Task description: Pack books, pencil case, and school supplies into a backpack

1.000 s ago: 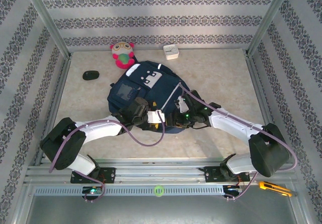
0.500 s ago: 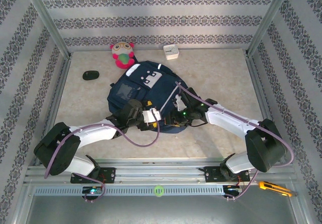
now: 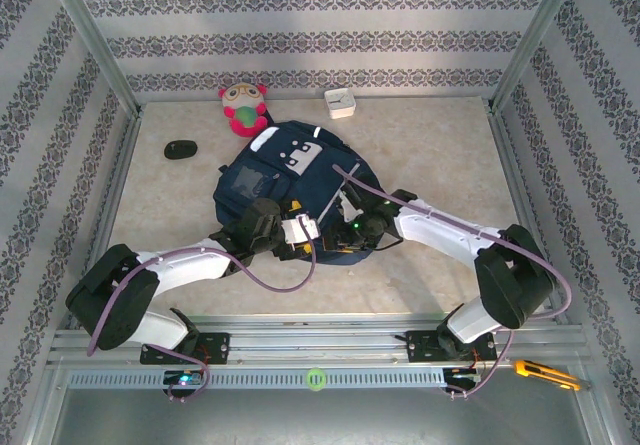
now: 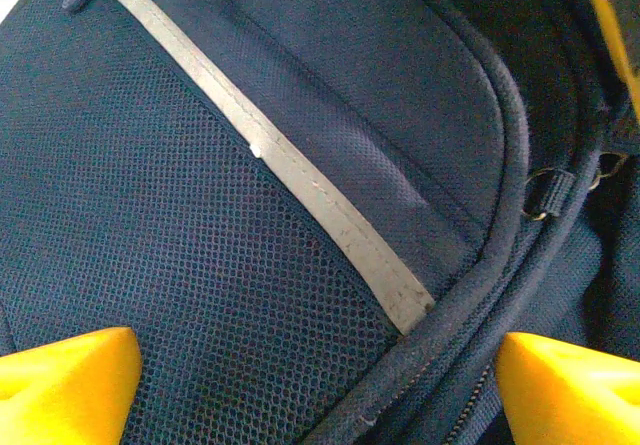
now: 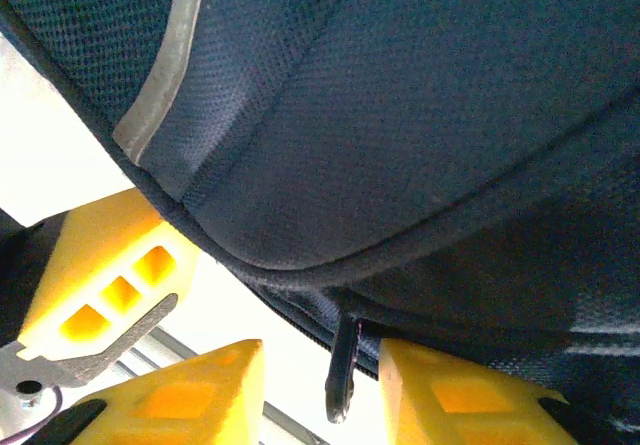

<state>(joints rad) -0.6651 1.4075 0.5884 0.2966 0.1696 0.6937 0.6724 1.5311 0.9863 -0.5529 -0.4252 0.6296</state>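
The backpack (image 3: 285, 175) lies mid-frame on the table (image 3: 440, 155). It looks soft and saggy, so it is probably best taken by its piped seam (image 4: 510, 145). The left gripper (image 4: 320, 390) is spread wide over the mesh (image 4: 150, 265). The right gripper (image 5: 320, 385) stands narrow around the zipper pull (image 5: 342, 365), not pinching it.

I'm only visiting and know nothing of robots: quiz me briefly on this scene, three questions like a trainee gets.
1. True or false: the left end effector stands wide open over the backpack.
2. What hangs between the jaws of the right end effector? A zipper pull; B pencil; C key.
3. Fill in: the small box beyond the backpack is ____.
Key: 1 true; 2 A; 3 white.
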